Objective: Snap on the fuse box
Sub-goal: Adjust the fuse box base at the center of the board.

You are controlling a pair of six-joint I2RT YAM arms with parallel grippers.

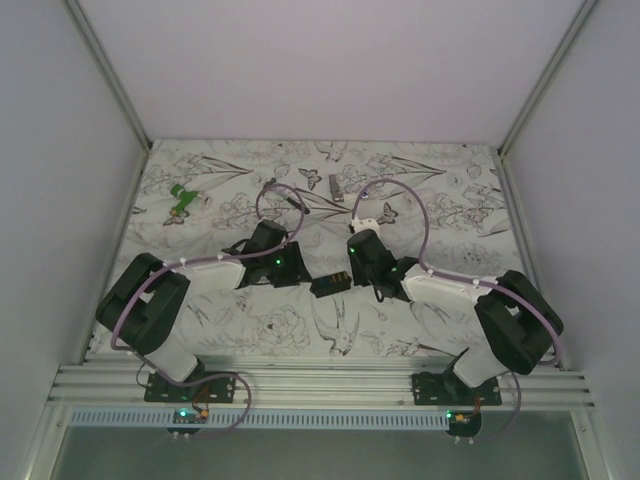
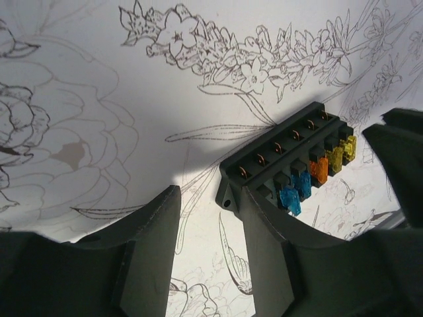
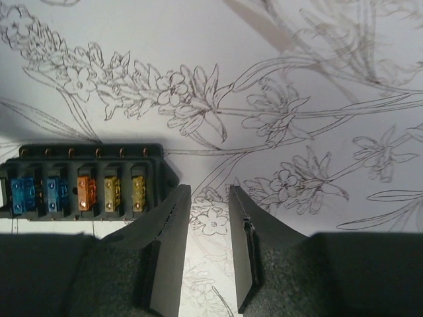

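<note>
- top external: printed counter (image 1: 450,190), both arms meeting near its middle.
- left pincer (image 2: 208,198) gapes moderately, empty; right pincer (image 3: 208,195) is narrower, also empty.
- fuse box (image 1: 330,285) lies flat between them, just beside one finger of the left pincer.
- coloured fuses (image 3: 86,191) face up; i'd brace one end and press squarely, clear of them.

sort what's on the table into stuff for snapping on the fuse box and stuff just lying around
For the job:
- fuse box, its coloured fuses showing

Just lying about:
- green plastic piece, far left
- grey stick-like tool, far middle
</note>
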